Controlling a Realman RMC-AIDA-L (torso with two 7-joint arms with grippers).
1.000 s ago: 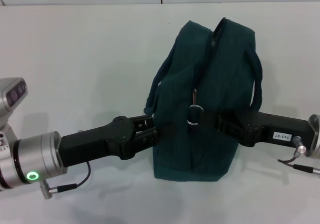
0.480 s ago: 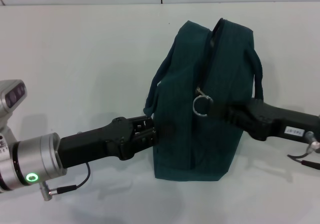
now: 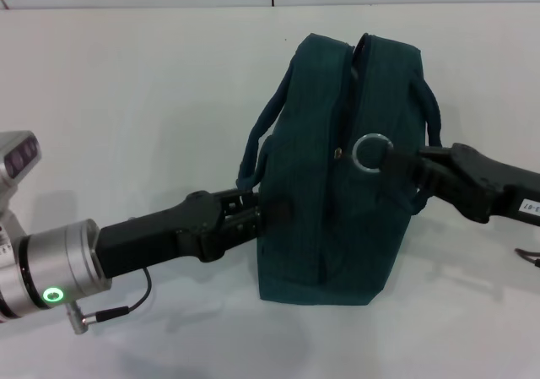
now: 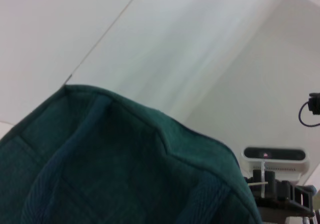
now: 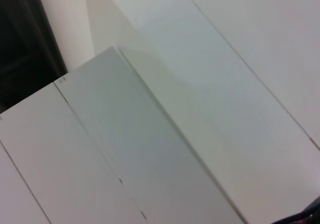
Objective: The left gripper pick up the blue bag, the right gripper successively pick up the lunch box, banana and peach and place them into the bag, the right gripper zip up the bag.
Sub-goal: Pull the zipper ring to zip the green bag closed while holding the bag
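Head view shows the right pincer (image 3: 403, 166) clenched on the zip ring (image 3: 371, 153), the left pincer (image 3: 257, 214) gripping the blue bag (image 3: 329, 227) mid-bench (image 3: 126, 100); no food outside, zipping about half done.

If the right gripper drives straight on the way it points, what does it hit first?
Most likely the blue bag: the right gripper points at its side, next to the zipper pull ring, with no clear gap visible, though depth is uncertain.

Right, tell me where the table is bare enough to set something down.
The white table is bare beyond the left gripper, left of the bag, and along the near edge below it. It is crowded mid-table, where the left gripper meets the bag and the right gripper holds the zip ring.
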